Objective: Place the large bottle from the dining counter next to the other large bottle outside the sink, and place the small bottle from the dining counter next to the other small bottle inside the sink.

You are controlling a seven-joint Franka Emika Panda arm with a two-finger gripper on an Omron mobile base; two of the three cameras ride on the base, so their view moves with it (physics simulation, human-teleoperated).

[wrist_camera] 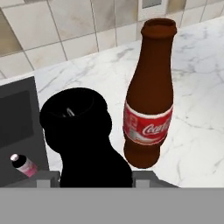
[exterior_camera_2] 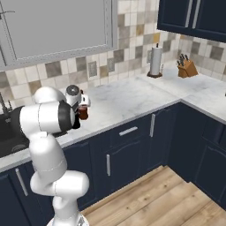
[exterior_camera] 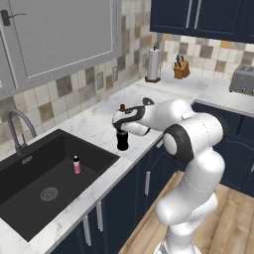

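My gripper (exterior_camera: 122, 133) is shut on the large bottle (exterior_camera: 122, 141), all black, held upright at the marble worktop just right of the sink (exterior_camera: 30, 196). In the hand view the large bottle (wrist_camera: 83, 135) is seen from above, with my gripper (wrist_camera: 96, 177) closed on it from both sides. Close beside it stands the other large bottle (wrist_camera: 148, 96), reddish brown with a red label; its open neck peeks out behind my hand. The other small bottle (exterior_camera: 77, 164), pink with a dark upper part and a whitish cap, stands in the black basin (wrist_camera: 24, 165). The dining counter and the small bottle are out of view.
A curved steel tap (exterior_camera: 17, 129) rises behind the sink. Far along the worktop stand a paper towel roll (exterior_camera: 153, 64), a knife block (exterior_camera: 181, 68) and a toaster (exterior_camera: 243, 79). The worktop's front edge (exterior_camera: 141, 151) runs close to the held bottle.
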